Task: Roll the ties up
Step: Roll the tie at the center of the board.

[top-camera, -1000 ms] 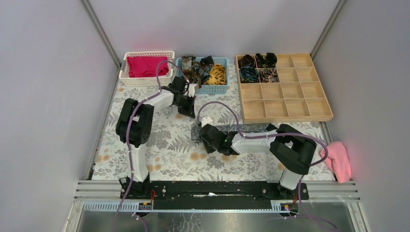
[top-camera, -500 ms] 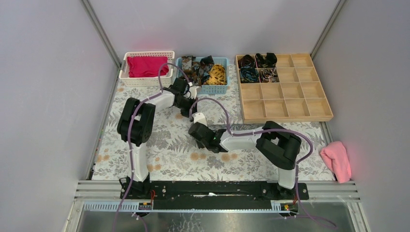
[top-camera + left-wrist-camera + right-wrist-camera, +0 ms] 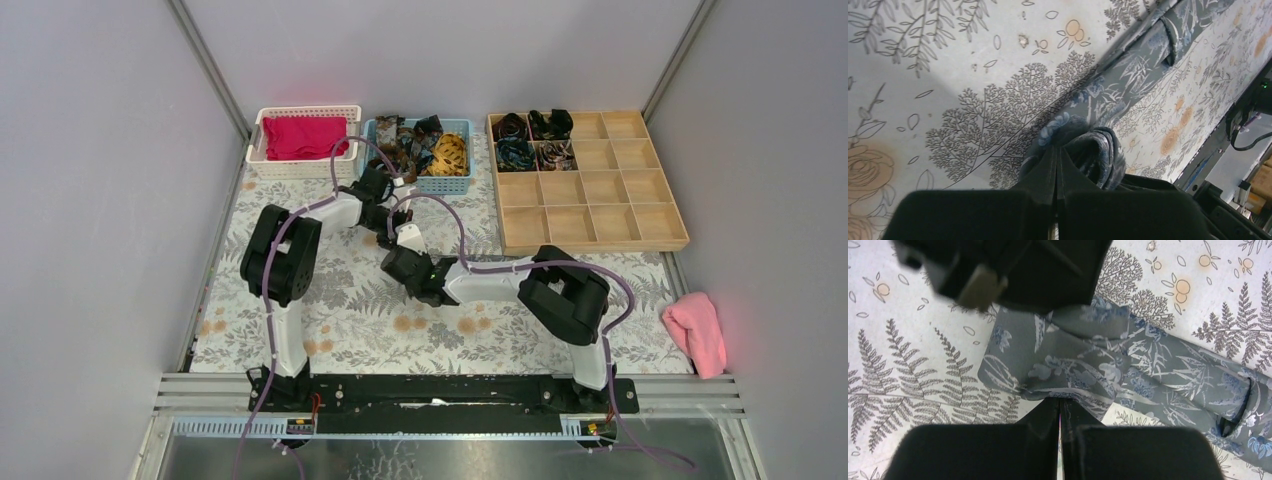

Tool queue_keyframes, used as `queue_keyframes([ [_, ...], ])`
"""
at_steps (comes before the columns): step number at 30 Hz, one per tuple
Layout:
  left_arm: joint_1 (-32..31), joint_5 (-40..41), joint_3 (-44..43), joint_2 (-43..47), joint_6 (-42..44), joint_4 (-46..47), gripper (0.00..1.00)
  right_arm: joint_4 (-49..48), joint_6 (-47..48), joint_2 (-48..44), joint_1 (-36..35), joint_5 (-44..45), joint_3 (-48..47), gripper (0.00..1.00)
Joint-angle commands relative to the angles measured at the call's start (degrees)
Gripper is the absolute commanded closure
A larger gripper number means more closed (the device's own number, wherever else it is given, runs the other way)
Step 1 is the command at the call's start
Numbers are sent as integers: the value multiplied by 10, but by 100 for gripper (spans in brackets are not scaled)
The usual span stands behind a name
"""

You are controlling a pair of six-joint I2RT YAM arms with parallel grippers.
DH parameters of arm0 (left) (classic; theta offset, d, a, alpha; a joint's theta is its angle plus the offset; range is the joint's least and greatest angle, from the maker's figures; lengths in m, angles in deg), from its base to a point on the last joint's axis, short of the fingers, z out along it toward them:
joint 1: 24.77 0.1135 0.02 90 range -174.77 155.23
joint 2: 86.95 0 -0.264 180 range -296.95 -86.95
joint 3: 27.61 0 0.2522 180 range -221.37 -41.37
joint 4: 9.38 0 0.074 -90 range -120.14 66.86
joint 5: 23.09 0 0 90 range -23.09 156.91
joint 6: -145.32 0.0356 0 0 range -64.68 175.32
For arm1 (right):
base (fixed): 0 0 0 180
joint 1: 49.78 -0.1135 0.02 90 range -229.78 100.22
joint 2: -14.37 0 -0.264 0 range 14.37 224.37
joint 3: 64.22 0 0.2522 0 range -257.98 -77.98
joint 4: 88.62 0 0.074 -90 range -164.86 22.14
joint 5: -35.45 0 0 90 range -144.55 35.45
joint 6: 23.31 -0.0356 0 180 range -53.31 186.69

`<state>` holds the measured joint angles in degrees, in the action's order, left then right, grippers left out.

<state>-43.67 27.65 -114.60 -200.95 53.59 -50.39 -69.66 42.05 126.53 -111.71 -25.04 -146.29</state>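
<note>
The grey tie (image 3: 1073, 355) lies mid-table on the floral cloth (image 3: 908, 370). Its folded end is pinched by both the left gripper (image 3: 1056, 151) and the right gripper (image 3: 1060, 402), jaws closed on fabric. We judge that unequal pulls could skew or unfold the first turn.

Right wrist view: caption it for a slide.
Right gripper pinches the near edge of a folded grey floral tie on the patterned cloth, left gripper gripping its far edge.

No legible txt, labels or nos.
</note>
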Motion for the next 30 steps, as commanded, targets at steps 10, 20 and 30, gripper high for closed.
queue_keyframes([
  [10, 2, 10, -21, -25, 11, -2, 100, -26, 17, -12, 20, -41, -19, 100],
  [20, 61, -8, -30, -31, -47, 57, 76, -42, -6, -119, 16, -101, 45, 100],
  [30, 62, -28, -77, -40, -54, 58, 79, -32, -2, -75, -4, -120, 40, 100],
])
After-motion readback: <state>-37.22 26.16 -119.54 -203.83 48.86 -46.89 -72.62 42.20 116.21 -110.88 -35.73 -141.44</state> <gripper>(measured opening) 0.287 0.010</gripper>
